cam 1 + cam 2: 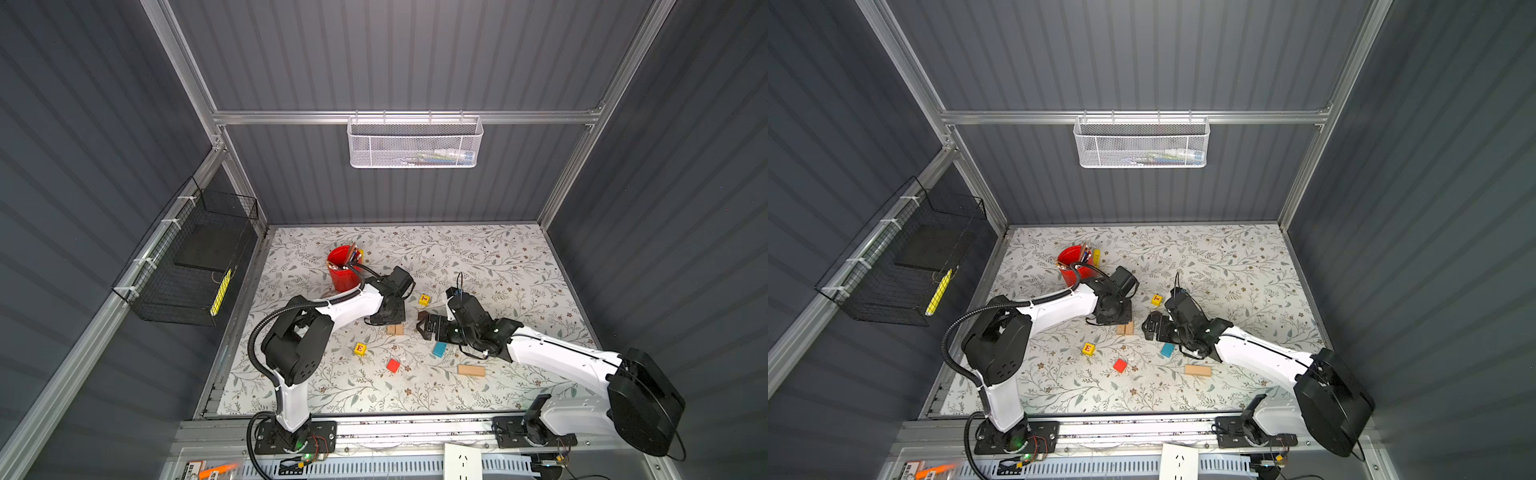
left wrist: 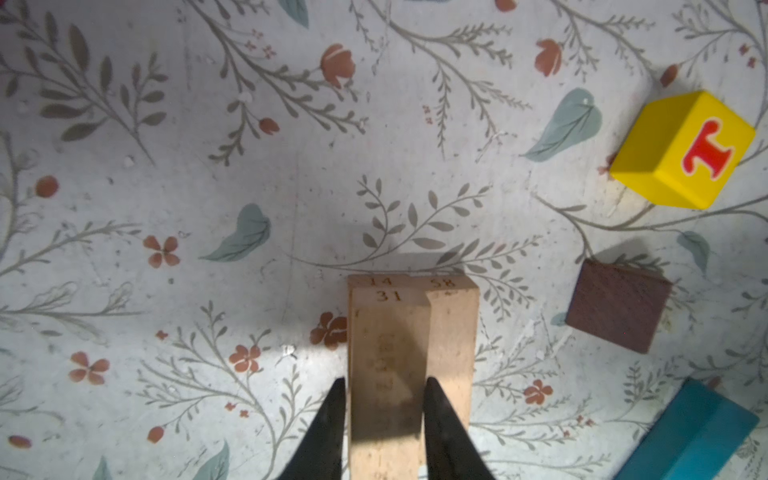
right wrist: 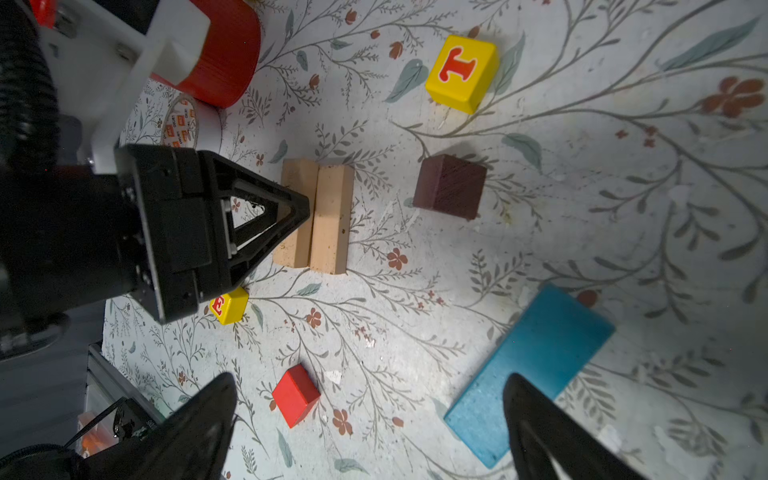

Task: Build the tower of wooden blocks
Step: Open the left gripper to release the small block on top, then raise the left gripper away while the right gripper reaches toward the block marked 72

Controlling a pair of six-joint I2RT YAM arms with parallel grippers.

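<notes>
Left gripper (image 2: 384, 380): fingers pressed against both long sides of a tan plank (image 2: 388, 332) marked 31, pinching it. This plank sits over one of a pair of tan planks (image 3: 332, 218) lying side by side, touching, near the middle of the table (image 1: 498, 270). Whether it rests on the one below cannot be told. Right gripper (image 3: 370, 378): jaws spread wide, holding nothing, poised above one end of the blue plank (image 3: 536, 365), which lies flat. The brown roof piece (image 3: 451, 187) stands just beside the pair. The yellow T cube (image 1: 424, 299) lies farther back. The yellow E cube (image 1: 360, 348), red cube (image 1: 393, 365) and lone tan plank (image 1: 471, 370) lie nearer the front, apart from one another. The red cup (image 1: 343, 270) stands behind the left arm.
</notes>
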